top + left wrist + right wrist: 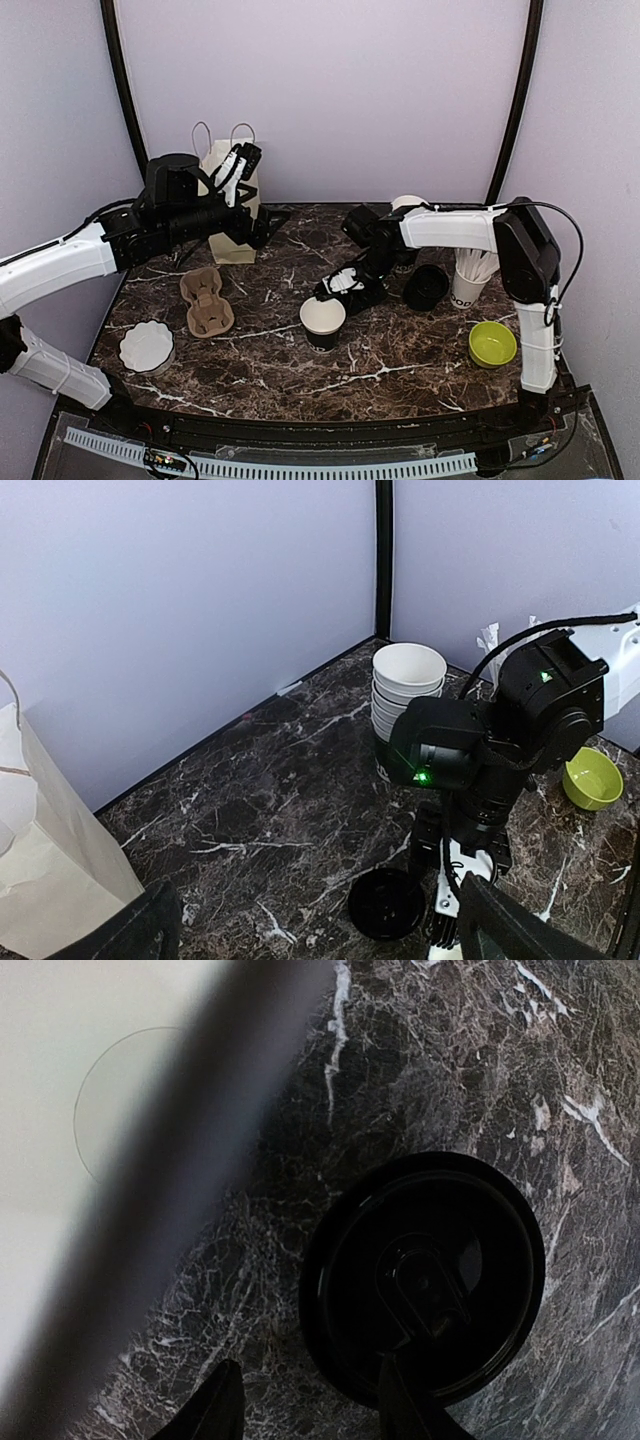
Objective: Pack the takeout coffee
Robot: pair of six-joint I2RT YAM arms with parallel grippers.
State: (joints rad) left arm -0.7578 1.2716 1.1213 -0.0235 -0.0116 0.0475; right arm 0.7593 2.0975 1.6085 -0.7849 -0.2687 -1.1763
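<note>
While lidless, the white, black-banded cup [322, 322] sits empty mid-surface [270, 370]; black lid [425, 1280] lies flat just beyond, right claw [308, 1375] half-spread astride its rim. Left claw [265, 222] released near bag [228, 240]. Cardboard carrier [207, 300] empty.

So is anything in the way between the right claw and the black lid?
No, nothing visible. The open right claw is right at the lid, with one finger over its rim. The cup stands off to the side.
</note>
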